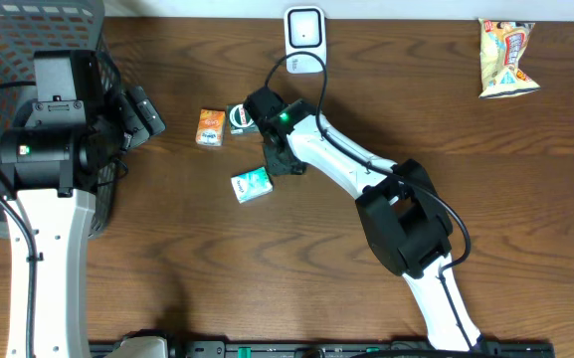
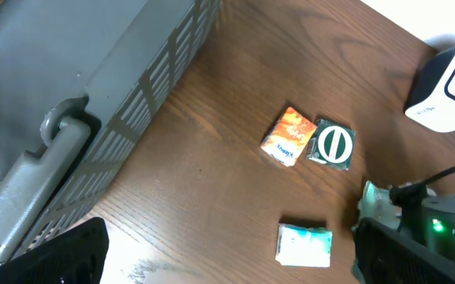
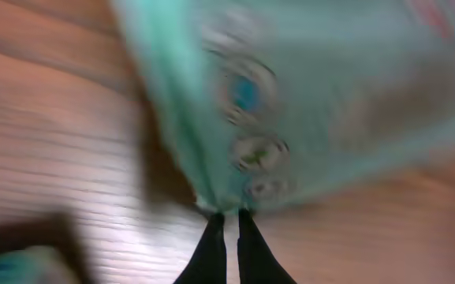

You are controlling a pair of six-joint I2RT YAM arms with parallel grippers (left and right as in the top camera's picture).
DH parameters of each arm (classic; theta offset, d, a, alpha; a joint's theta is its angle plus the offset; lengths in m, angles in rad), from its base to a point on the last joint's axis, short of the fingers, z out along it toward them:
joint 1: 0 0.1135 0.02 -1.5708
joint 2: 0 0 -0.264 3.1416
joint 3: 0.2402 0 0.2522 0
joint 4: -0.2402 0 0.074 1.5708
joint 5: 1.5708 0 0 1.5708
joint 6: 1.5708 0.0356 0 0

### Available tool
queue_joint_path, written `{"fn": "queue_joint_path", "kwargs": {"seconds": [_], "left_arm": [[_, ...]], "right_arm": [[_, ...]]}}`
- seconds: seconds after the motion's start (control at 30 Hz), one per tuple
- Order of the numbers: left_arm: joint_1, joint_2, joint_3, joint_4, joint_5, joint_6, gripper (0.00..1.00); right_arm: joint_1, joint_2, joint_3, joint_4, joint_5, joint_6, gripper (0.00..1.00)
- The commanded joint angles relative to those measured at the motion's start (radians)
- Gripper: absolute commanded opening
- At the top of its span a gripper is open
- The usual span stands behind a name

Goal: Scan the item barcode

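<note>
Right arm [image 1: 338, 159] outstretched, end effector [image 3: 227, 225] closed

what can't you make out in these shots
- Barcodes: none readable on the teal packet, orange packet or green packet; too small in the overhead and left wrist views.
- Right wrist view: blur smears another teal item's print, so it is unclear whether the shut right hand pinches its edge.
- Left wrist view: the scanner is cut off by the right edge.
</note>
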Motion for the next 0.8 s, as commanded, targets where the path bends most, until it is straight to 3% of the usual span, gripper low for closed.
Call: {"fn": "queue_joint_path", "kwargs": {"seconds": [0.0,0.27,0.47,0.6,0.63,0.67,0.7,0.77], "left_arm": [[0.004,-0.006,0.000,-0.002,-0.006,-0.009,0.98],[0.004,-0.006,0.000,-0.002,-0.006,-0.009,0.98],[0.004,-0.006,0.000,-0.002,-0.006,-0.009,0.98],[0.004,-0.006,0.000,-0.002,-0.006,-0.009,0.98],[0.004,-0.006,0.000,-0.002,-0.006,-0.009,0.98],[0.004,-0.006,0.000,-0.002,-0.006,-0.009,0.98],[0.004,-0.006,0.000,-0.001,-0.006,-0.009,0.98],[0.004,-0.006,0.000,-0.002,-0.006,-0.009,0.98]], "right_arm": [[-0.004,0.004,-0.001,-0.063,0.211,0.065,0.01],[-0.056,-0.027,-0.001,-0.221,0.269,0.073,0.01],[-0.095,-0.099,-0.001,-0.207,0.167,0.074,0.02],[-0.102,-0.163,-0.001,-0.142,0.058,-0.019,0.03],[-0.102,-0.184,-0.001,-0.121,0.032,-0.042,0.09],[-0.102,-0.199,-0.001,-0.105,0.016,-0.054,0.22],[-0.099,-0.225,-0.001,-0.064,-0.006,-0.060,0.61],[-0.090,-0.237,-0.001,-0.005,-0.009,-0.060,0.69]]}}
